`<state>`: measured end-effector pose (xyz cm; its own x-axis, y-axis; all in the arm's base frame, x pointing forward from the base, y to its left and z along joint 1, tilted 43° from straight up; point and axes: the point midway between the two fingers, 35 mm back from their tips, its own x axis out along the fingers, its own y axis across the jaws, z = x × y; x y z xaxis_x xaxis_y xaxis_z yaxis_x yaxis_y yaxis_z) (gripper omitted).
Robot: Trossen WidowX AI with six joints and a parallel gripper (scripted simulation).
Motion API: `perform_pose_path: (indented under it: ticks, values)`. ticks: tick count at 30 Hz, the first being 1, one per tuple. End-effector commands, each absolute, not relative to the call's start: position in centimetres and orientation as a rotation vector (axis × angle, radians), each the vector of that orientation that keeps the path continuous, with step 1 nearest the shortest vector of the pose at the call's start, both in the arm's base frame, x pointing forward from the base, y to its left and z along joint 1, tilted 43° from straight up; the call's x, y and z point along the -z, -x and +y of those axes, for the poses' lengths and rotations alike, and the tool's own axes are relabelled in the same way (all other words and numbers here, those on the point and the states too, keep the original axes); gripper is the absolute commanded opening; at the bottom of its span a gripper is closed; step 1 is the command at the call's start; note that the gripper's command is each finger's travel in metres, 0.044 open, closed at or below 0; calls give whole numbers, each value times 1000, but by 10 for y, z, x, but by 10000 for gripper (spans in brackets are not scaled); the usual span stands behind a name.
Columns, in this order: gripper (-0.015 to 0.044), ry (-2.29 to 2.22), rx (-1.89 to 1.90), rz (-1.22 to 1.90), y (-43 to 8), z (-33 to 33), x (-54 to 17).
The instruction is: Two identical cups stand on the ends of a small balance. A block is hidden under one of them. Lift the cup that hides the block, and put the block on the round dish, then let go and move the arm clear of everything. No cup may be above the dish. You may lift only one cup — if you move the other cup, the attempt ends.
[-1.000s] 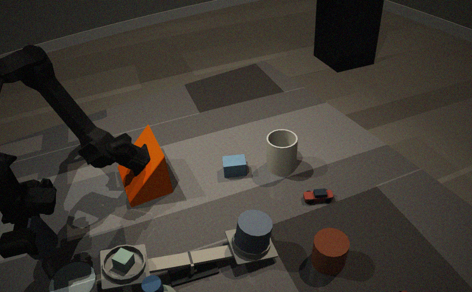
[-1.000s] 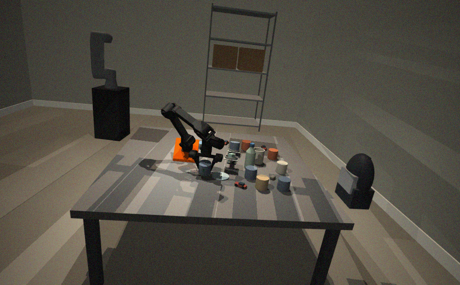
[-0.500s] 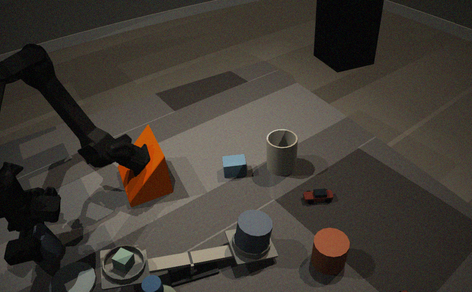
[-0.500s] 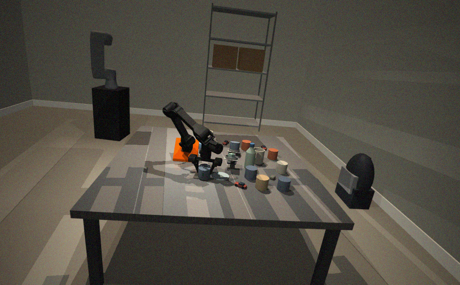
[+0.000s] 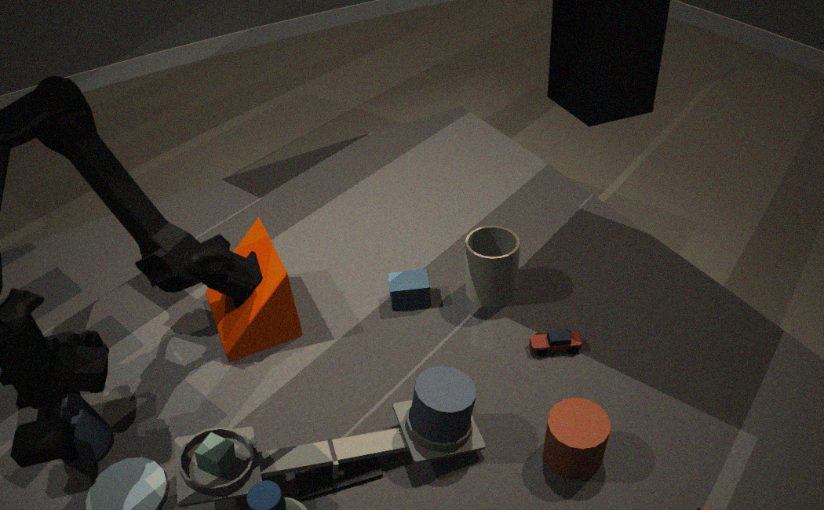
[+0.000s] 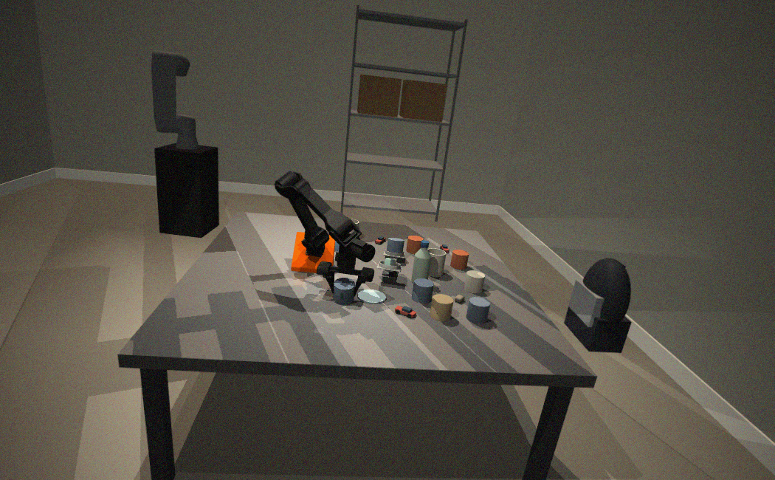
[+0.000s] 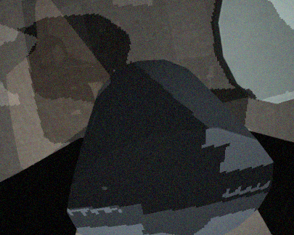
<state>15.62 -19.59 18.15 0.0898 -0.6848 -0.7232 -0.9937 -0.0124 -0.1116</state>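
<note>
Slate-blue and cylindrical, the lifted cup [image 7: 169,164] sits clamped upside down between the fingers of the black parallel-jaw gripper [image 5: 63,437], which hangs low at the left edge of the top view, just beside the pale blue-grey round dish [image 5: 129,486]. From the wrist view the cup fills the lower centre, and the dish [image 7: 266,29] lies off to its upper right, apart from the cup's outline. On the grey table [image 6: 259,334] the small balance [image 5: 333,450] stretches between two square end plates. Its left plate carries a raised ring with the pale green block [image 5: 215,453] uncovered inside it, while its right plate bears the second slate-blue cup [image 5: 442,405], upside down and upright on its plate. Behind the arm [image 5: 104,171] stands an orange wedge [image 5: 263,304]; further right are a small blue cube [image 5: 410,289], an open beige beaker [image 5: 492,264], a little red toy car [image 5: 556,342] and a terracotta cylinder [image 5: 576,437]. In the exterior view the gripper [image 6: 345,280] points down at the table near the dish [image 6: 371,295].
</note>
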Motion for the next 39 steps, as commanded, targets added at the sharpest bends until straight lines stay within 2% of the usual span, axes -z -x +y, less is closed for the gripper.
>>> perform_pose_path:
  ticks: [1,7,11,17,24,29,39]
  values:
    - [289,1759,-644,1657,-156,-196,-182]
    - [440,1757,-647,1655,-157,-190,-188]
    - [440,1758,-653,1650,-152,-160,-218]
    - [440,1758,-653,1650,-151,-159,-219]
    - [260,1799,-598,1531,-180,-143,-226]
    - [260,1718,-563,1529,-197,-132,-220]
    - [260,1423,-366,1579,-258,-69,-187]
